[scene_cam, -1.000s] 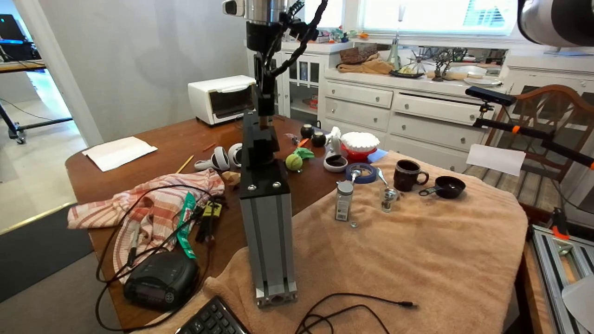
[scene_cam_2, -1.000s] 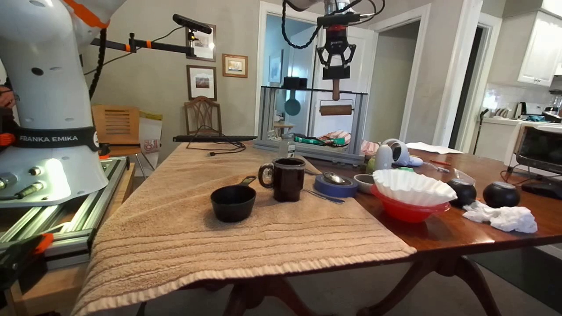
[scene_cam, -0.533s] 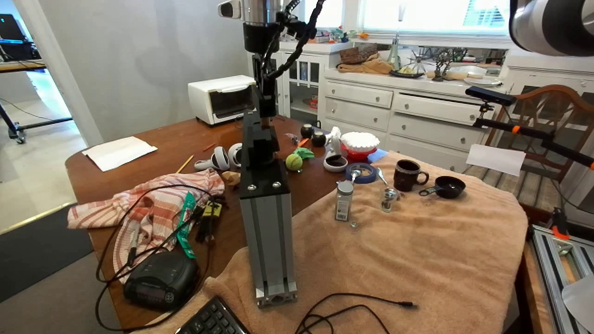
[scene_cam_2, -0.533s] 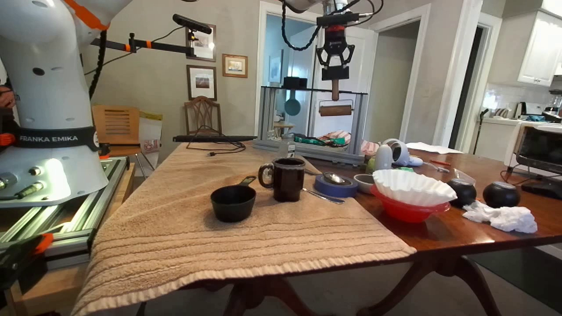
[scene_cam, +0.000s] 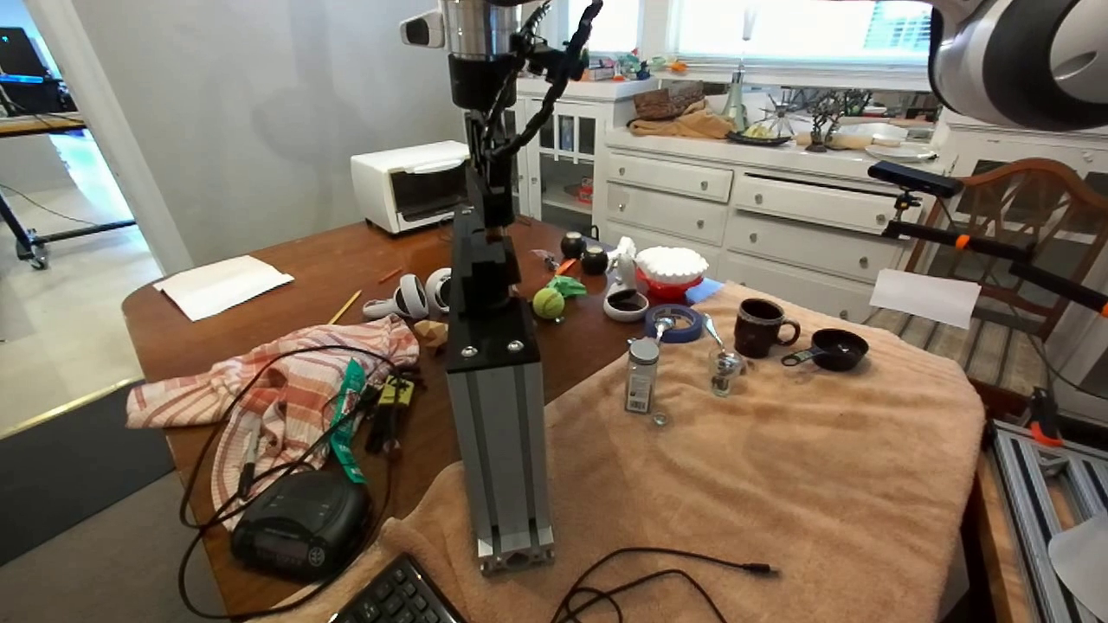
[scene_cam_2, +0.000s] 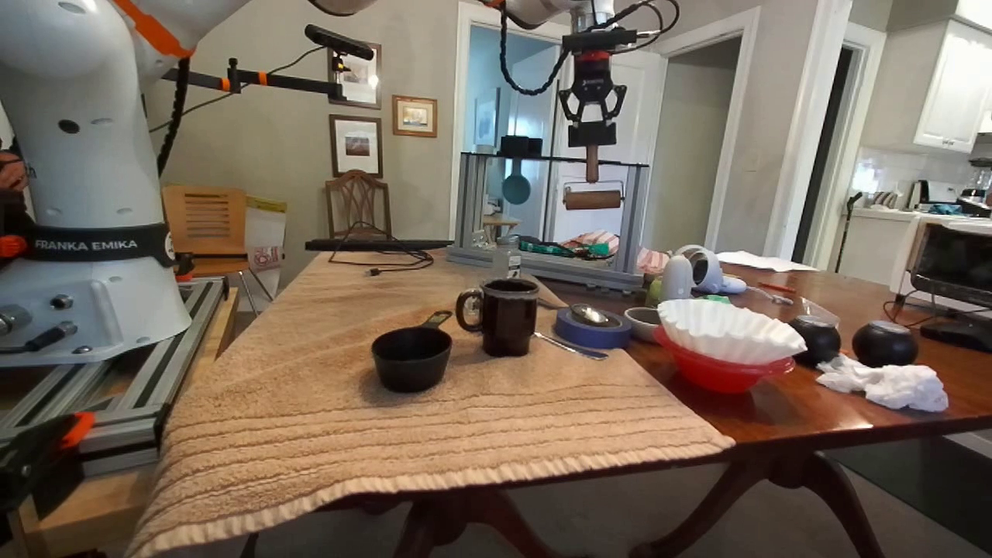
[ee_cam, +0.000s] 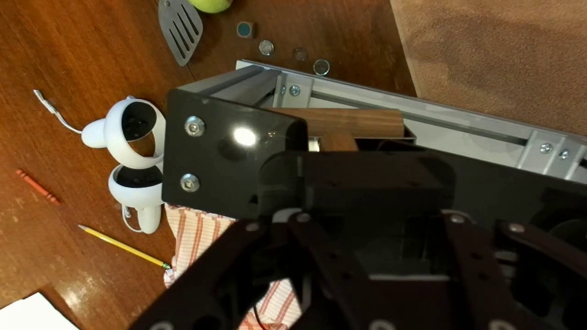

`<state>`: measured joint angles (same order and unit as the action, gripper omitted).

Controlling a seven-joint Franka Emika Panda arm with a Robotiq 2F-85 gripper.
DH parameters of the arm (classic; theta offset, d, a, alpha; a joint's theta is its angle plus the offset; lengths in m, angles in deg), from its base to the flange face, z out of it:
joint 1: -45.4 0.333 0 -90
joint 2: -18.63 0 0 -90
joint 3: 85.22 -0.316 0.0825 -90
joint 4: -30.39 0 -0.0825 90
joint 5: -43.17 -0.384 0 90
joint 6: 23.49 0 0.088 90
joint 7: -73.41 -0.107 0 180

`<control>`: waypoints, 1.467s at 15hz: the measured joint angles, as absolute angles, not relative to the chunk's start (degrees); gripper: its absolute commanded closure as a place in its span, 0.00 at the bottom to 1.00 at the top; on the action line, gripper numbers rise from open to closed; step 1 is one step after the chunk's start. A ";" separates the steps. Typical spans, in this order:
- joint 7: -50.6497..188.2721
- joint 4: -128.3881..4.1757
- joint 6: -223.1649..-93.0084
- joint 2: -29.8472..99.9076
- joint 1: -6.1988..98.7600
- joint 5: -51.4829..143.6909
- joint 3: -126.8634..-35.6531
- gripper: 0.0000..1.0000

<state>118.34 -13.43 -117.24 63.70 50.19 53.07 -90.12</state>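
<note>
Dark mug (scene_cam_2: 509, 319) stands near black measuring cup (scene_cam_2: 411, 364)

A wooden handle (ee_cam: 338, 141) juts from the tool (ee_cam: 364, 170), its roller (ee_cam: 355, 122) just ahead; beside the tool, a black plate (ee_cam: 220, 149); beyond that, white controllers (ee_cam: 114, 135) on the surface (ee_cam: 73, 50).

In an exterior view, the brand name "FRANKA EMIKA" can be read in pale capitals on the broad black band (scene_cam_2: 97, 245) wrapped around the rounded white robot arm (scene_cam_2: 85, 182). Small lettering on the black jointed gripper (scene_cam_2: 592, 136) cannot be made out, nor can the print on the pale rectangular label (scene_cam: 639, 394) of a grey-lidded glass jar (scene_cam: 642, 370) near the edge of the tan terry towel (scene_cam: 779, 484).
</note>
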 measured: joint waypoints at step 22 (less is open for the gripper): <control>118.54 -9.07 -114.11 67.88 46.16 45.50 -91.38 0.53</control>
<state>118.54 -9.07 -114.11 67.88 46.16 45.50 -91.38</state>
